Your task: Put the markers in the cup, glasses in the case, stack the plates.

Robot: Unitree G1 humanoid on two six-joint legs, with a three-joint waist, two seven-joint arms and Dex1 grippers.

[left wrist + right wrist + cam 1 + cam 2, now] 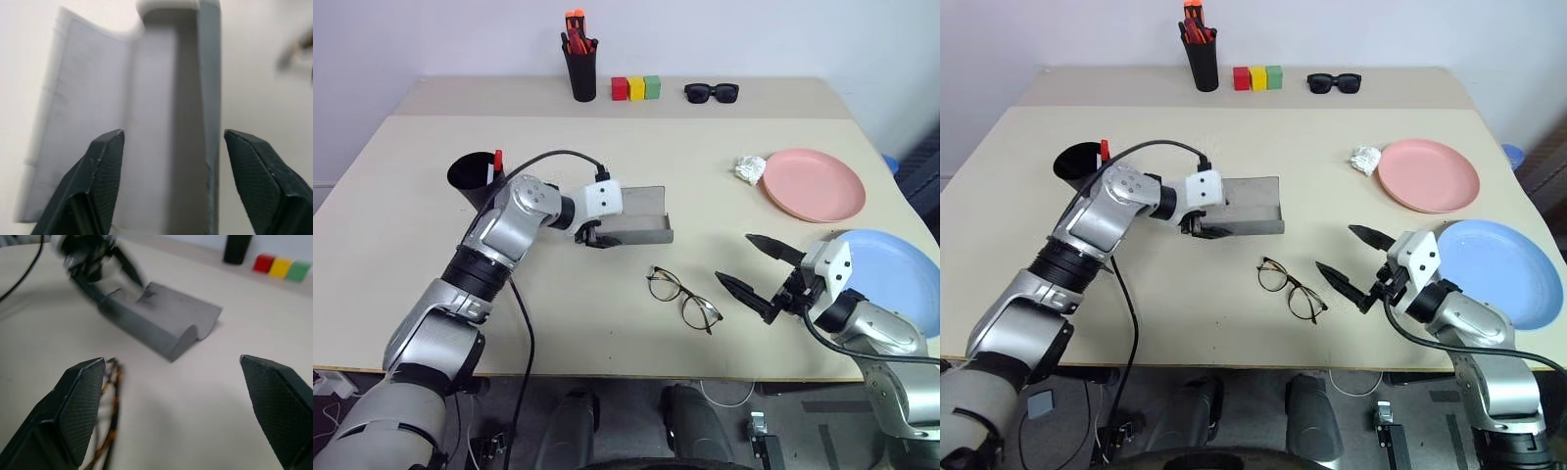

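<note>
The grey case (638,221) lies open in the middle of the table. My left gripper (597,237) is at its left end, open, and the left wrist view shows the case (156,88) lying just beyond the spread fingers. The wire-rimmed glasses (683,299) rest on the table nearer the front, between the case and my right gripper (734,258), which is open and holds nothing. The black cup (468,177) stands at the left with a red-capped marker (497,160) sticking out of it. At the right lie the pink plate (813,184) and the blue plate (893,272), side by side.
At the back edge are a black pen holder (580,70) with orange-red pens, three coloured blocks (636,88) and black sunglasses (711,92). A crumpled white paper (750,168) lies beside the pink plate. A black cable (553,157) arcs over my left forearm.
</note>
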